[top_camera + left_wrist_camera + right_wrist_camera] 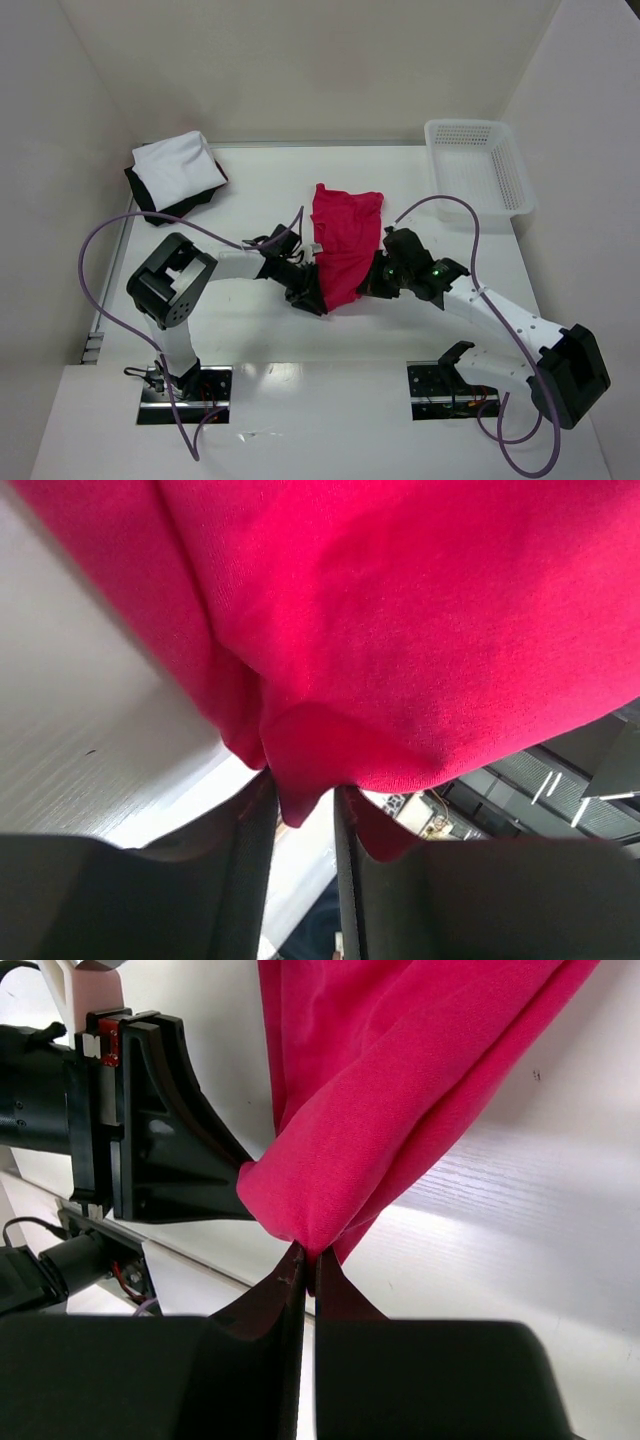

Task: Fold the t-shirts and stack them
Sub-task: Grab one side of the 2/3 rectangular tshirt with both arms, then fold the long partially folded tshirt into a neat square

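A white table [250,190] fills the space between plain pale walls, with a white plastic mesh basket [520,205] at the upper right of the overhead view. At the upper left, a folded white cloth t-shirt [178,165] lies on a black cloth t-shirt [185,208].

A crimson red cloth t-shirt [345,235] lies in the middle of the table, its near end bunched between the two claws.

The left arm [175,285] is folded at its elbow on the left, with its forearm reaching right, low over the table. The left gripper [303,825] has its fingers apart, and a point of red cloth hangs into the gap. I cannot tell whether they pinch it.

The right arm [510,325] stretches from the lower right up and left toward the centre. The right gripper [308,1260] is clenched on a fold of the red shirt, just beside the left claw.
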`<action>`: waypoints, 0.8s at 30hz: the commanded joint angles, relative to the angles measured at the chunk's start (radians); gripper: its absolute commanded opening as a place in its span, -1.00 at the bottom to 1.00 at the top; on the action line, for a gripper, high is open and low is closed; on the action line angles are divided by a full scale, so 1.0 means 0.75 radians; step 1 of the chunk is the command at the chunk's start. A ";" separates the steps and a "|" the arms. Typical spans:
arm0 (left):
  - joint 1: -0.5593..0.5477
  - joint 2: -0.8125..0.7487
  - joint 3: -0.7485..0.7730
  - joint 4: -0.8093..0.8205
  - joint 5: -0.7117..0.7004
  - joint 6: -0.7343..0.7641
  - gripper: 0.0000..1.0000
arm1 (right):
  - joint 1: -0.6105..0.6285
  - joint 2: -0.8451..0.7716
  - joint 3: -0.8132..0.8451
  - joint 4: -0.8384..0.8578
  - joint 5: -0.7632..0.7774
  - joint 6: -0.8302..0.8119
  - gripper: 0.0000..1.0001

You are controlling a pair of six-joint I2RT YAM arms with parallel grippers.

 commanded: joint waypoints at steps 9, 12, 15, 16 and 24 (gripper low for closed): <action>0.000 -0.057 0.093 -0.037 -0.055 -0.007 -1.00 | 0.013 -0.040 -0.011 0.037 0.031 0.006 -1.00; 0.000 -0.090 0.164 -0.115 -0.070 0.032 -1.00 | 0.013 -0.052 0.005 0.025 0.103 0.018 -1.00; 0.037 -0.104 0.291 -0.250 -0.113 0.124 -1.00 | -0.018 -0.066 0.030 0.025 0.154 0.030 -1.00; 0.051 -0.104 0.330 -0.293 -0.127 0.157 -1.00 | -0.038 -0.066 0.030 0.037 0.168 0.030 -1.00; 0.217 0.014 0.706 -0.600 -0.158 0.398 -1.00 | -0.228 0.142 0.222 0.176 0.168 -0.121 -1.00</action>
